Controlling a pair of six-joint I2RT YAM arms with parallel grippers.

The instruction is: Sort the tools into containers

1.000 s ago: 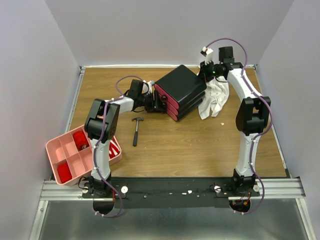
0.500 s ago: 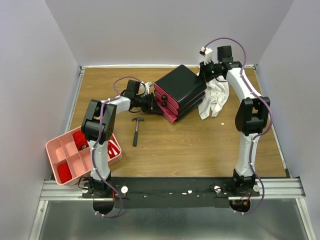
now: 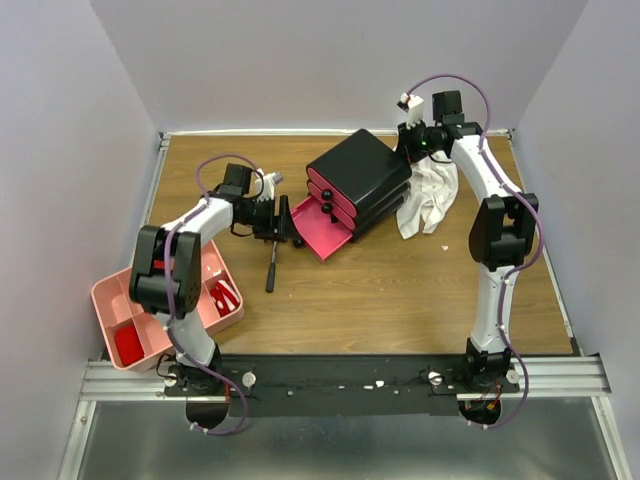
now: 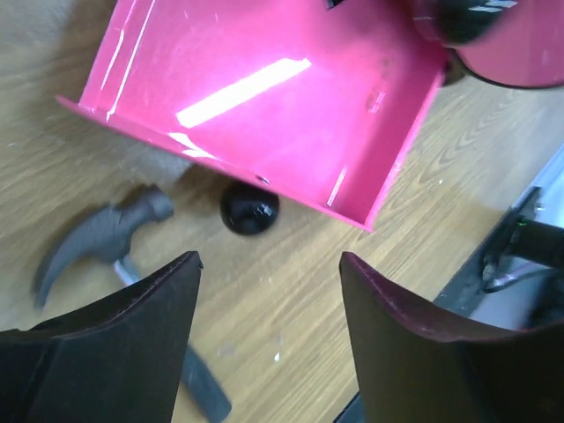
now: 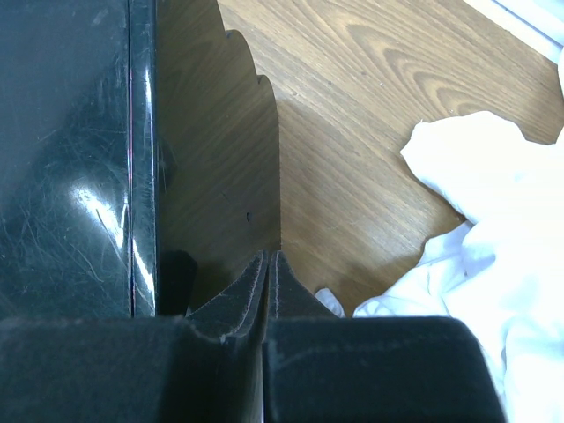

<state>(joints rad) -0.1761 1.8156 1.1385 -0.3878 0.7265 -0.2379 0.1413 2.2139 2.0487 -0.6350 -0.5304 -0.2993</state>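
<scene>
Open drawer (image 4: 264, 97) ahead of left pincer (image 4: 269, 264), hammer (image 4: 97, 238) alongside

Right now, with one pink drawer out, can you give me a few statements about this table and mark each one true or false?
1. The bottom drawer of the black box is pulled out. True.
2. The hammer lies inside that drawer. False: it lies on the table beside the drawer.
3. The left tool is open and holds nothing. True.
4. The right tool stands wide open. False: its fingers are pressed together, next to the black box.
5. The pulled-out drawer is empty. True.
</scene>
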